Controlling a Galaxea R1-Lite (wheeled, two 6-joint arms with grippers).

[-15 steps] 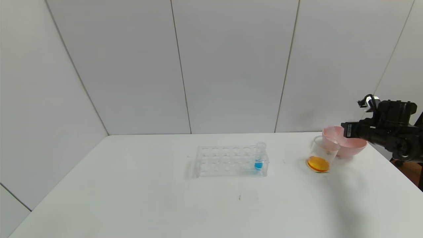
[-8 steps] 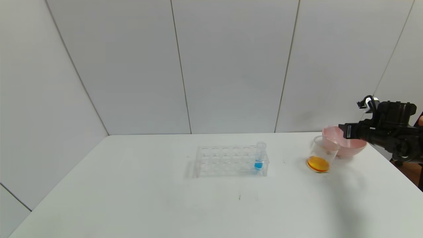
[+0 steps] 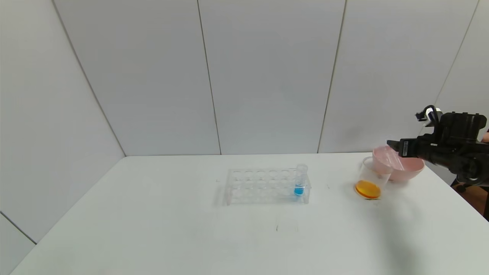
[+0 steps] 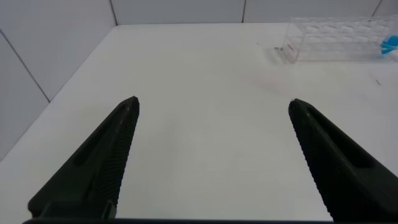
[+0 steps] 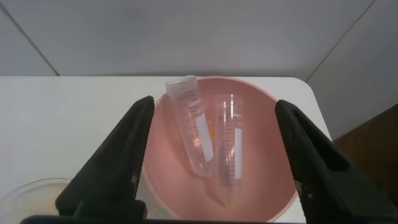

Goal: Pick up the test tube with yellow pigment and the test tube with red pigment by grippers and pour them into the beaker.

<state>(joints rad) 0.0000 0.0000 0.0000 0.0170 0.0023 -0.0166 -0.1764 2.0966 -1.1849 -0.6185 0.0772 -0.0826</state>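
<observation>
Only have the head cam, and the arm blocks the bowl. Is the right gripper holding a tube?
Observer: No. The right gripper is open over the pink bowl, with nothing between its fingers.
Operator: Where are the tubes?
Observer: In the bowl. One test tube lies beside a second test tube, and both look drained.
Operator: Left arm? I can't see it.
Observer: The left gripper is open and holds nothing. It is over bare table, with the rack farther ahead.
</observation>
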